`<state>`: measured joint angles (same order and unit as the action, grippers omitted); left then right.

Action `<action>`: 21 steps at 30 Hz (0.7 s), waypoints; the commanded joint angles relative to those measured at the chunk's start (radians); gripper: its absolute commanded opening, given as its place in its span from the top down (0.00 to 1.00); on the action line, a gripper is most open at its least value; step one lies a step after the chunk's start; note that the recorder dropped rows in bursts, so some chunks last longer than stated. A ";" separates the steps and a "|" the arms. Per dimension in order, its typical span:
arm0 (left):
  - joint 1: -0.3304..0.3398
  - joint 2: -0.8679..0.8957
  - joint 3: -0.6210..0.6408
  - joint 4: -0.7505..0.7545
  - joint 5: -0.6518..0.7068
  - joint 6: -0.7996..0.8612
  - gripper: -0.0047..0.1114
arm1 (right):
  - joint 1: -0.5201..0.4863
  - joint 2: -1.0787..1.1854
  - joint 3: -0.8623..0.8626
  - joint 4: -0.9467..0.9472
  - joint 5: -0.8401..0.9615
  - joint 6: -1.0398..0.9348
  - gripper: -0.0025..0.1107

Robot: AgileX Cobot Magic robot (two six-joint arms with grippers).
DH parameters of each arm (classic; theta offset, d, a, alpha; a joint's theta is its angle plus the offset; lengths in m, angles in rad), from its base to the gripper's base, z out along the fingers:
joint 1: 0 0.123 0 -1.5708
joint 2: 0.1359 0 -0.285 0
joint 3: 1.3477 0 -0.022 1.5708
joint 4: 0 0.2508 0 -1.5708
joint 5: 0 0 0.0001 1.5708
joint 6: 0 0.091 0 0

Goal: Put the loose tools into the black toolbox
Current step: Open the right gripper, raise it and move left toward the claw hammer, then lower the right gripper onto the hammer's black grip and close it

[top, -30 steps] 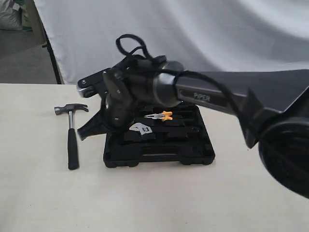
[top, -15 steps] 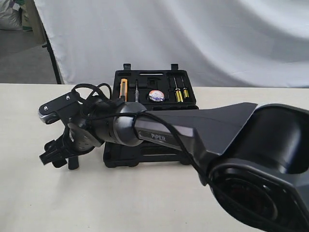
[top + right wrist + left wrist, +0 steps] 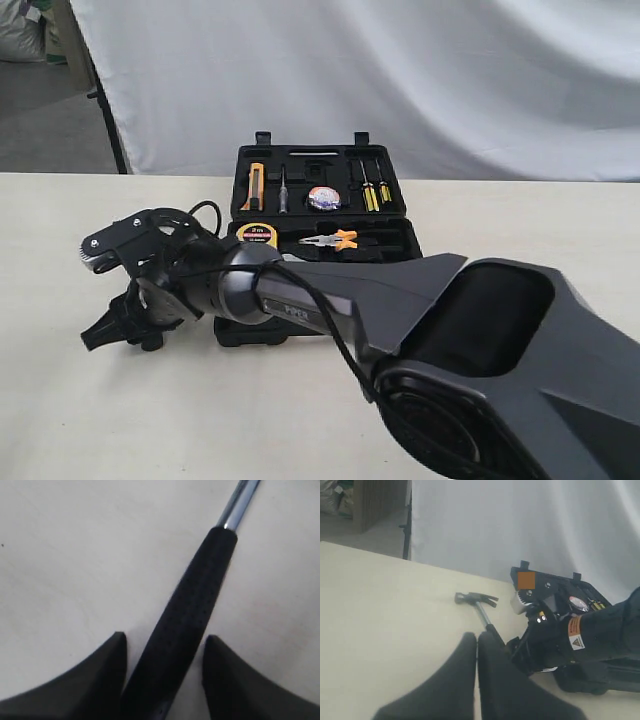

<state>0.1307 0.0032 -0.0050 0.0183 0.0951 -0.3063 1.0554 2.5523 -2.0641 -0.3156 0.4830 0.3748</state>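
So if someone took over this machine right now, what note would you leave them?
Right tool: open, straddling the hammer handle, not clamped.
Left tool: shut, empty.
Hammer: lying on the table, left of the toolbox.
Toolbox: open; pliers, tape measure and other tools already seated.
Left to do: grip the hammer and carry it into the toolbox.

A pale table (image 3: 60, 420) carries the open black toolbox (image 3: 400, 240) and a hammer (image 3: 192, 615).
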 commanded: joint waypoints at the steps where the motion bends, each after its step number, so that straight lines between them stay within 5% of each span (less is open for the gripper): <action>1: 0.025 -0.003 -0.003 0.004 -0.007 -0.005 0.95 | -0.004 0.020 -0.038 0.004 0.101 -0.020 0.69; 7: 0.025 -0.003 -0.003 0.004 -0.007 -0.005 0.95 | -0.004 0.020 -0.135 0.020 0.313 -0.024 0.99; 21: 0.025 -0.003 -0.003 0.004 -0.007 -0.005 0.95 | -0.004 -0.012 -0.213 0.266 0.568 -0.167 0.98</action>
<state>0.1307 0.0032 -0.0050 0.0183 0.0951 -0.3063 1.0548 2.5696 -2.2697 -0.0747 0.9883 0.2419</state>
